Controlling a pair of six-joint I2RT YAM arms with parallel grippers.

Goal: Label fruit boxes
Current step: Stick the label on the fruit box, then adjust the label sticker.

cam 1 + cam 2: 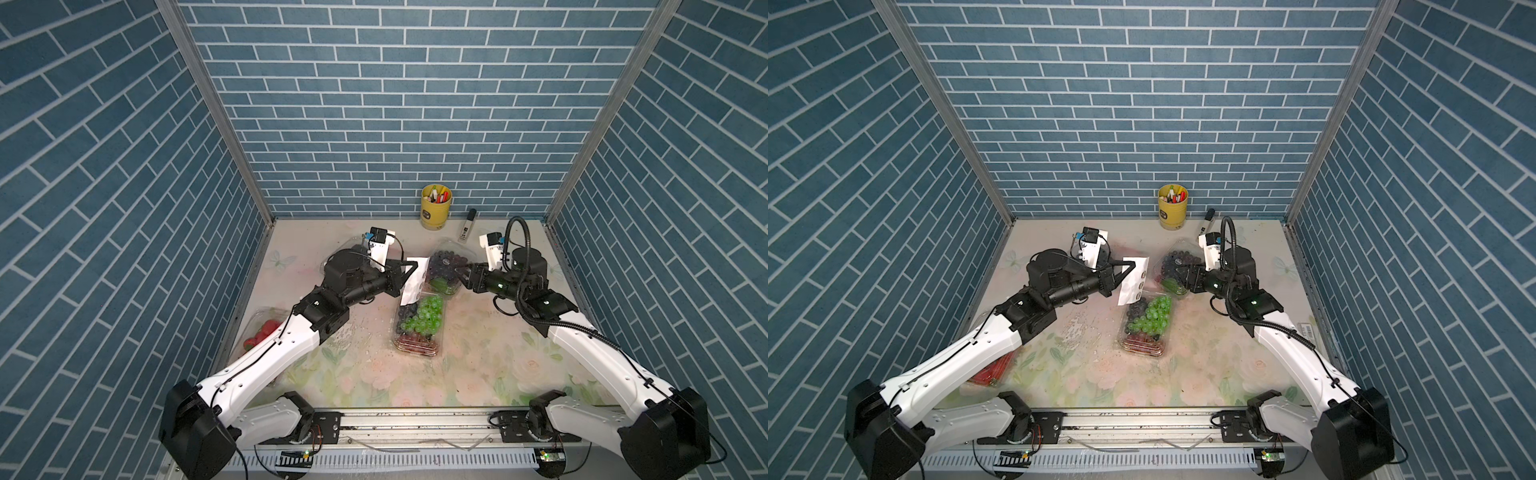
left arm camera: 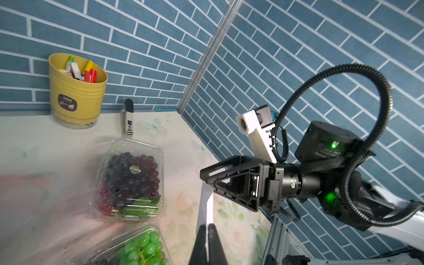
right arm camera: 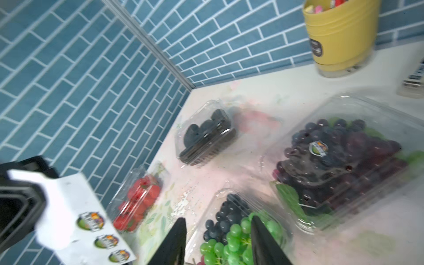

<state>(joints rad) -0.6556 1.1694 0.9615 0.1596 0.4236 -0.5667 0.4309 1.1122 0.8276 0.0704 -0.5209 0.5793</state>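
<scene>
A: Nearest, front-left on the counter [image 1: 478, 353]: strawberry box [image 1: 264, 332]. Black-berry box [image 3: 206, 135] sits behind it, by the wall.

B: Left hand [image 2: 207, 229] pinched tight on the sticker sheet [image 1: 1133, 282], sheet upright. Mixed-grape box [image 1: 419, 324] mid-counter; purple-grape box [image 1: 446, 266] beyond it, with a sticker [image 2: 135, 169] on its lid.

A: Right hand [image 3: 218, 222] part-open, empty. Next label, I'd judge — needs a fine pinch on a sticker's edge.
</scene>
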